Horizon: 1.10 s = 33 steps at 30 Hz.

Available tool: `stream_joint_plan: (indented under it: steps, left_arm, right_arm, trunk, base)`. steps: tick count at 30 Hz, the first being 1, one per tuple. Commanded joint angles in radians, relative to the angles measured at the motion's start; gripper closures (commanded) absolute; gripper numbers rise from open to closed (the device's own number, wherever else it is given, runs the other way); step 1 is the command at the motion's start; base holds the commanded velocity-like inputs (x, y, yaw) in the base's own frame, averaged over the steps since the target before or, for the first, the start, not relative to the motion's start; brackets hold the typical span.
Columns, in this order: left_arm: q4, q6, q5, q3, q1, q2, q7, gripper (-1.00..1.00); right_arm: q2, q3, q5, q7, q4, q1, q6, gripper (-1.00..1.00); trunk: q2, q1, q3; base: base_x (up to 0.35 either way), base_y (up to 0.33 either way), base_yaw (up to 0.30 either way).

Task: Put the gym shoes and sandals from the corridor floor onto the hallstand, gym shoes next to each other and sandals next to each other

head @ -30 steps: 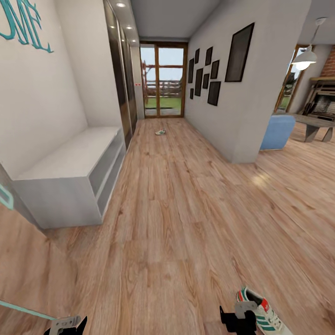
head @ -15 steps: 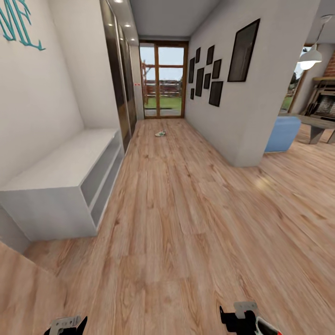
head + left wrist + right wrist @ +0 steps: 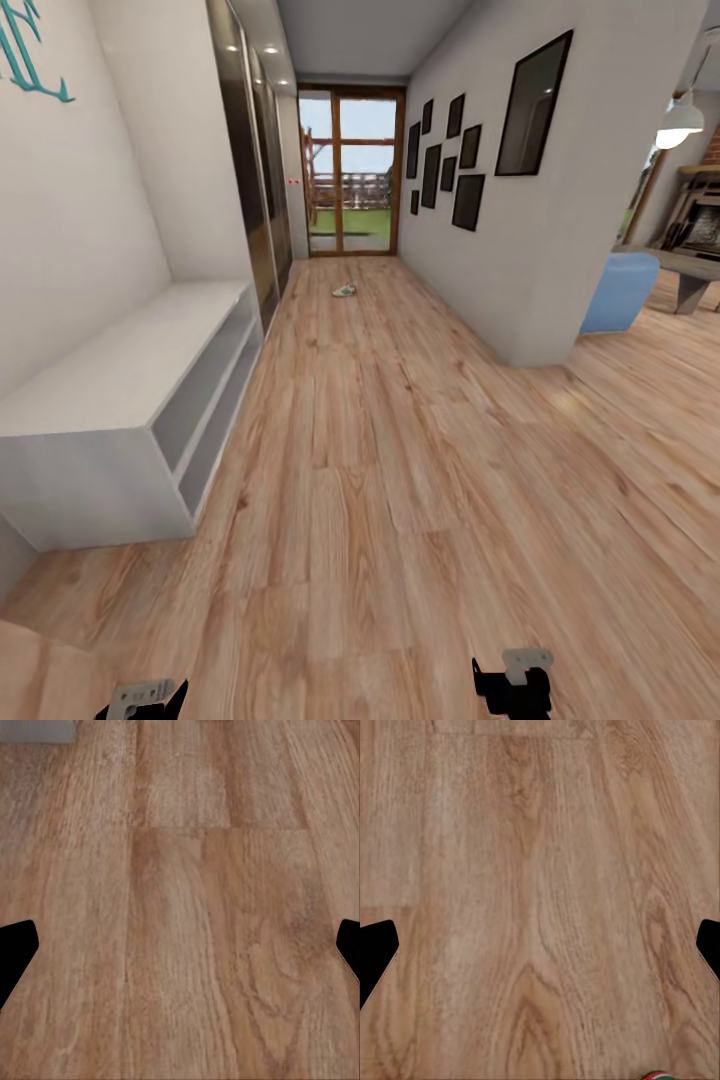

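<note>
The hallstand (image 3: 120, 390), a low white-grey bench with two open shelves, stands against the left wall. One gym shoe (image 3: 344, 290) lies small and far down the corridor floor (image 3: 400, 480), near the glass door. A red and green sliver of the other gym shoe (image 3: 660, 1075) shows at the edge of the right wrist view. The sandals are out of view. My left gripper (image 3: 150, 700) (image 3: 180, 952) and right gripper (image 3: 515, 690) (image 3: 540, 952) hang low over bare planks, both open with nothing between the fingers.
Dark mirrored wardrobe doors (image 3: 250, 180) follow the hallstand along the left wall. A wall corner (image 3: 530, 340) with framed pictures bounds the corridor on the right, with a blue armchair (image 3: 620, 290) behind it. A glass door (image 3: 350, 170) closes the far end.
The camera has moved forward, so the hallstand looks larger and nearer. The gym shoe by my right gripper has slid out of the head view's lower edge. Both grippers stay open.
</note>
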Motion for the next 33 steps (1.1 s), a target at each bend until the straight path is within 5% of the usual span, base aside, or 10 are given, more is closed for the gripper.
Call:
stream_joint_plan:
  steps: [1,33]
  left_arm:
    - [0.001,-0.004,-0.01,0.009,-0.001,-0.001,-0.005,-1.0]
    - [0.001,-0.006,-0.01,0.009,-0.001,0.0,-0.005,-1.0]
  right_arm:
    - [0.0,0.008,-0.001,-0.006,0.001,0.0,-0.002,-1.0]
    - [0.0,0.009,-0.001,-0.006,0.001,0.0,-0.002,-1.0]
  trunk:
    - [0.0,0.0,-0.001]
    - [0.0,0.0,-0.001]
  base:
    - [0.338,0.0,0.0]
    - [0.338,0.0,0.0]
